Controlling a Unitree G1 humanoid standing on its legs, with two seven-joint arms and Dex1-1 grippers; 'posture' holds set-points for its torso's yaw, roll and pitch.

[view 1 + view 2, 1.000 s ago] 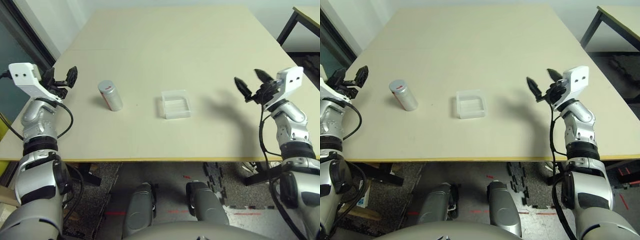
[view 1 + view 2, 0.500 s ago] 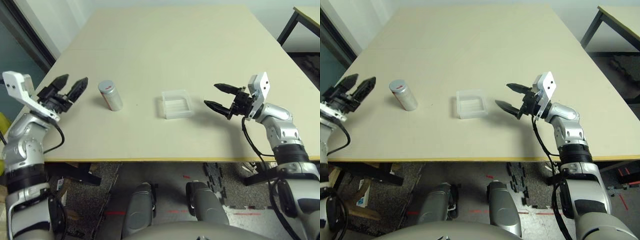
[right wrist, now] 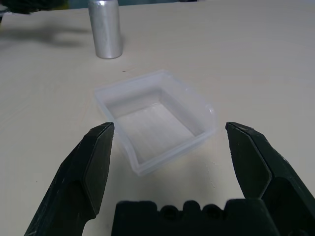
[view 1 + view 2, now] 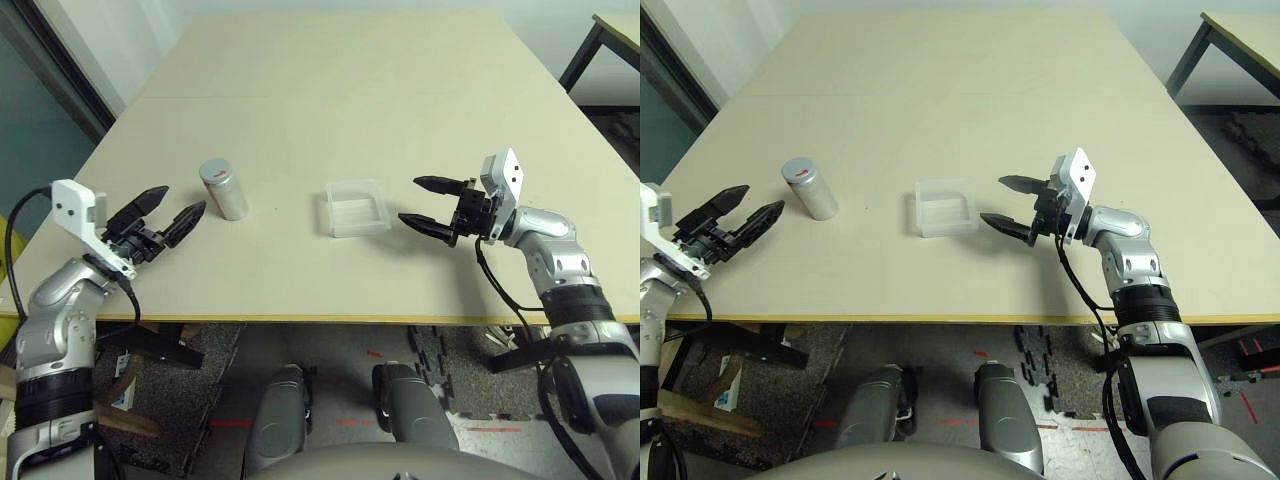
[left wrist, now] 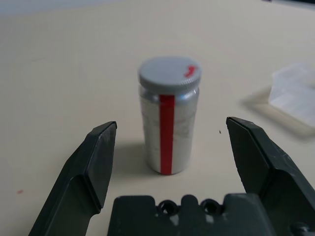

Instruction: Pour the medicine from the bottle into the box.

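Pale beige tabletop [image 4: 330, 90] fills most of the scene, with a dark floor under its near edge and part of a second table [image 4: 610, 30] off its far right corner.

The bottle [image 4: 223, 188] stands upright on the left half of the tabletop, nearer the near edge than the far one. It is silver-grey with a round grey cap, and the left wrist view shows a red stripe running down its whitish label and a small red mark on the cap. The cap is on.

The box [image 4: 353, 208] is a shallow clear plastic tray with rounded corners, lying flat near the middle of the tabletop, to the right of the bottle and well apart from it. Its inside looks bare; I cannot make out any medicine in it.

The left gripper [image 4: 168, 213] hovers just above the tabletop near the left part of the near edge, aimed at the bottle. Its two black fingers are spread wide, holding nothing, and their tips stop short of the bottle.

The right gripper [image 4: 422, 202] hovers just right of the box, pointing at it. Its fingers are likewise spread wide and empty, with the nearer fingertip close to the box's right wall but apart from it.
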